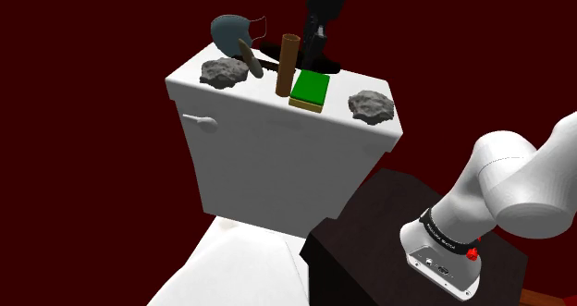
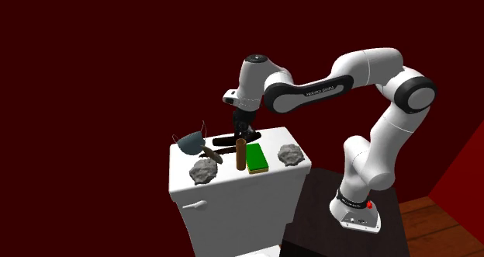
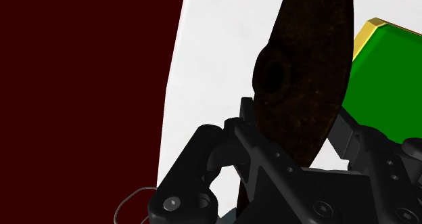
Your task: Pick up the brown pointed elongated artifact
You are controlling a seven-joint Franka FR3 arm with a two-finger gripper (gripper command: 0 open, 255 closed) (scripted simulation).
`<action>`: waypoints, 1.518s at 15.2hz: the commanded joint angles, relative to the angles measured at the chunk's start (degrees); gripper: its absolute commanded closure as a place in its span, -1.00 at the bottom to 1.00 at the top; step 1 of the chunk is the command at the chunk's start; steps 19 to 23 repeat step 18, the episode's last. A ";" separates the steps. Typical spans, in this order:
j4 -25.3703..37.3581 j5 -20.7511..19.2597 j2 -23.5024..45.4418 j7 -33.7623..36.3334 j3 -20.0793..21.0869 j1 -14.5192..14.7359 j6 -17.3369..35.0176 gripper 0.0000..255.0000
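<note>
Shoulder view: the gripper [image 1: 317,59] is low over the rear of the toilet tank lid [image 1: 263,90].

Second exterior view: the dark brown pointed artifact [image 2: 223,142] lies flat on the lid, behind the brown cylinder [image 2: 240,156].

Wrist view: the fingers [image 3: 223,145] pinch its middle.

Judgement: the grasp looks made, and the lift is not yet done.

Dk brown artifact [image 3: 308,74], green sponge [image 1: 311,89] w/ yellow base, grey mottled rocks [image 1: 372,106], white tank [image 1: 277,165], maroon wall [image 1: 74,165].
</note>
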 commanded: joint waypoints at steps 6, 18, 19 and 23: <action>3.99 0.16 0.16 -0.33 0.06 0.05 -3.93 1.00; 13.02 0.47 1.34 -0.91 0.20 0.16 -11.76 1.00; 13.02 0.47 1.34 -0.91 0.20 0.16 -11.76 1.00; 13.02 0.47 1.34 -0.91 0.20 0.16 -11.76 1.00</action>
